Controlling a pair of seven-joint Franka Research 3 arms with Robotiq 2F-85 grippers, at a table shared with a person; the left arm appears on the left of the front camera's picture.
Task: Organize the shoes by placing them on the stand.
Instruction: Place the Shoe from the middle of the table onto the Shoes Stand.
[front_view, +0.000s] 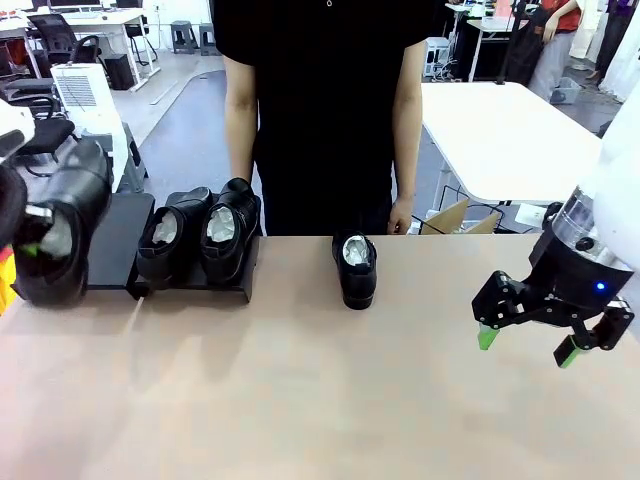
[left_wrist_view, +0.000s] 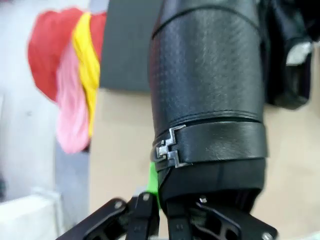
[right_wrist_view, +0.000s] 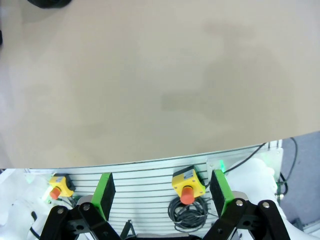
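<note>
My left gripper (front_view: 35, 235) is shut on a glossy black shoe (front_view: 65, 225), held in the air at the far left, just above and beside the stand's bare left platform (front_view: 122, 238). In the left wrist view the held shoe (left_wrist_view: 210, 100) rises from my gripper (left_wrist_view: 167, 200), with one green pad (left_wrist_view: 154, 182) against its side. Two shoes (front_view: 168, 238) (front_view: 230, 228) stuffed with white paper sit side by side on the right platform (front_view: 235, 285). Another shoe (front_view: 357, 268) stands on the table at the middle. My right gripper (front_view: 528, 342) (right_wrist_view: 162, 192) hangs open over the table's right side, holding nothing.
A person stands at the far edge with one hand (front_view: 401, 218) by the table. A red, yellow and pink cloth (left_wrist_view: 75, 75) lies off the table's left edge. Yellow stop buttons (right_wrist_view: 186, 185) sit beyond the near edge.
</note>
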